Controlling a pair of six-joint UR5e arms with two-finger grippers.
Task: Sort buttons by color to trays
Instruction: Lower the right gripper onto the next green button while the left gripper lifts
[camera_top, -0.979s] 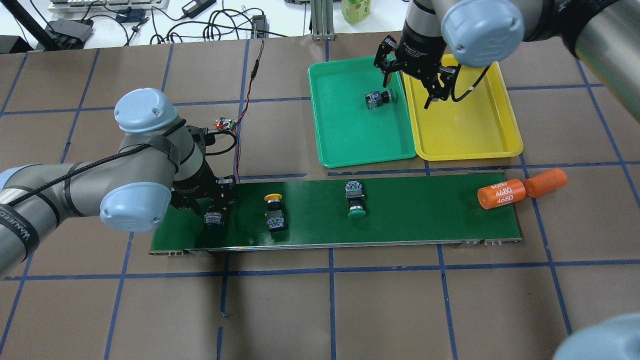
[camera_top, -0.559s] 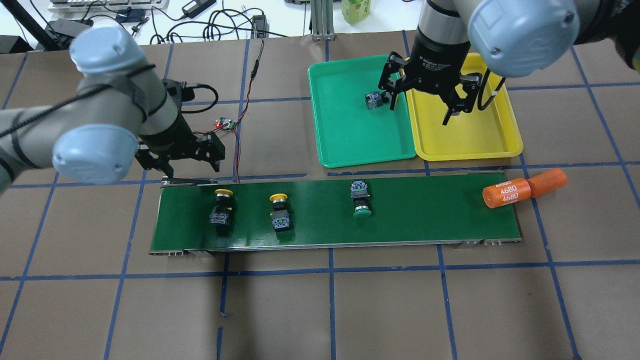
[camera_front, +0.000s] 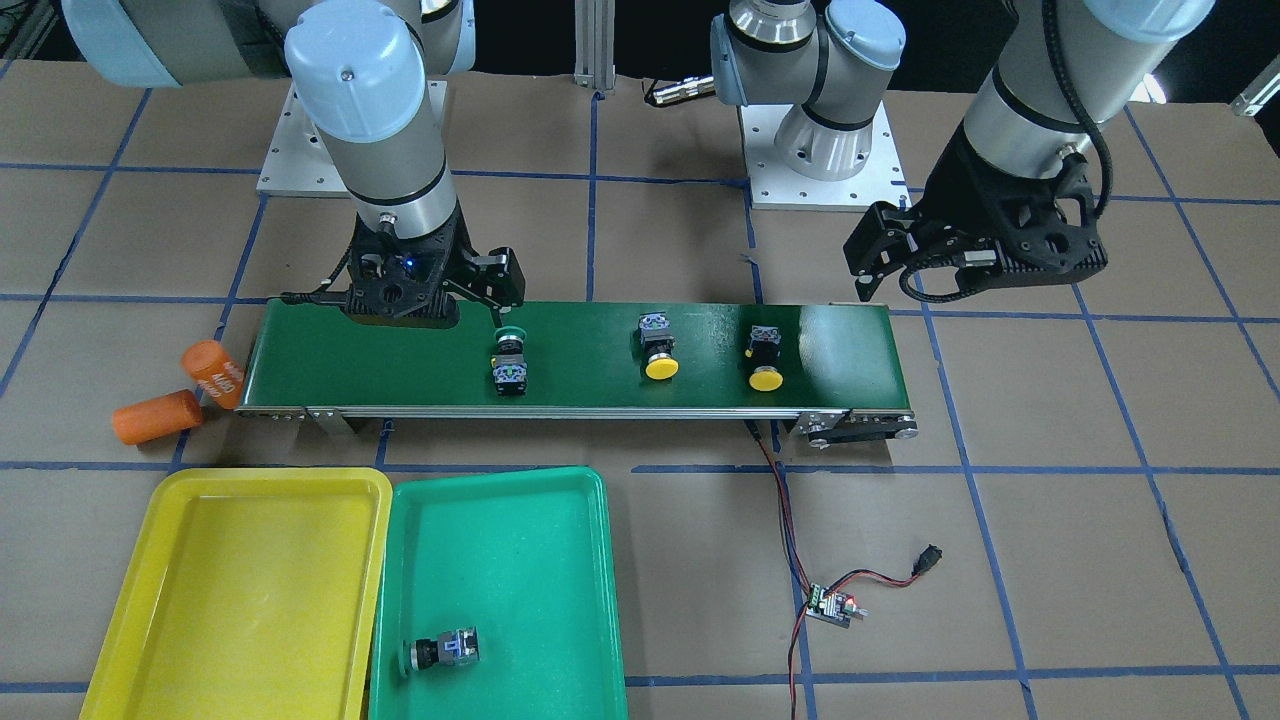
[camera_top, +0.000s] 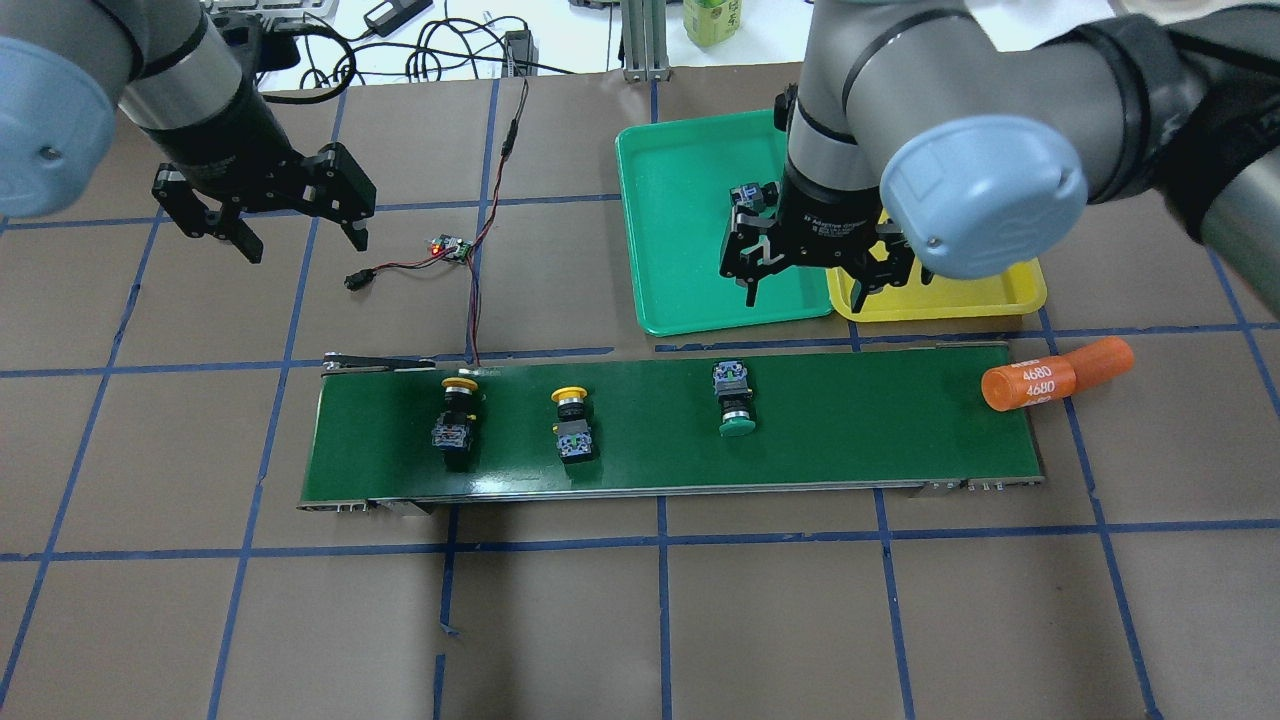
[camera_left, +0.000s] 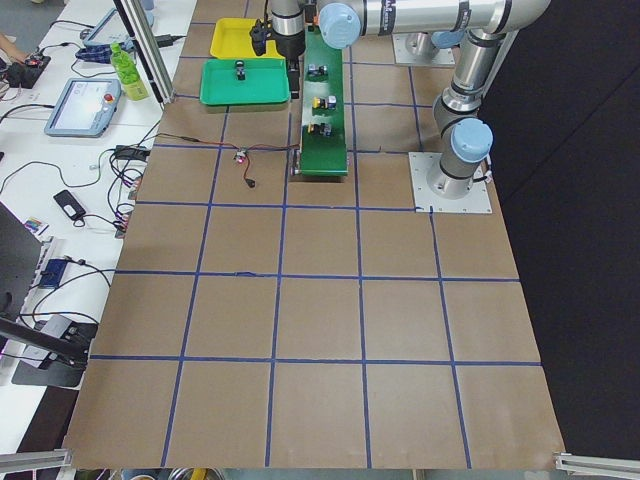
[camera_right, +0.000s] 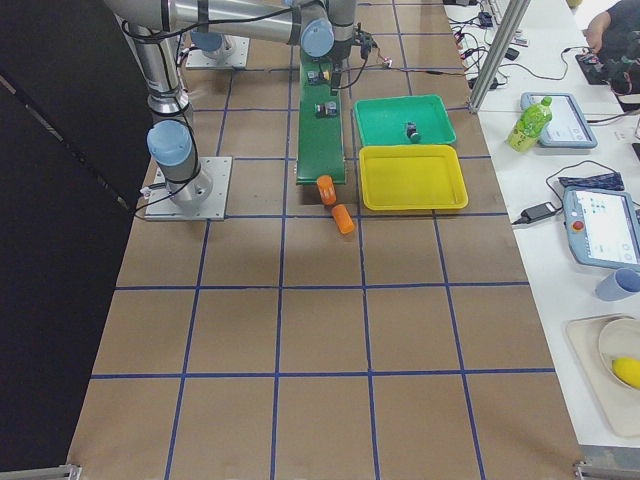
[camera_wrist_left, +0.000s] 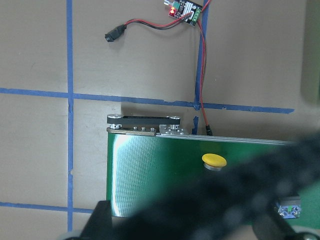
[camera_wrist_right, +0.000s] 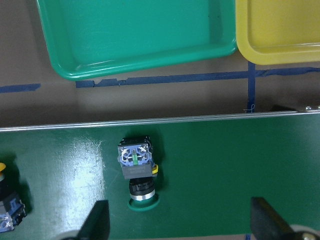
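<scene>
Three buttons lie on the dark-green conveyor belt: two yellow-capped buttons and a green-capped button. Another green button lies in the green tray, beside the yellow tray, which holds nothing. My right gripper hangs open over the belt. In its wrist view the green-capped button lies below, between the open fingers. My left gripper is open and holds nothing, high over the table behind the belt's left end.
Two orange cylinders marked 4680 lie at the belt's right end. A small circuit board with red and black wires lies behind the belt's left part. Cables and a bottle sit past the table's far edge.
My left gripper let go of a yellow button on the belt's left end, then rose and moved back. My right gripper moved from over the trays toward the belt. The buttons drifted right.
</scene>
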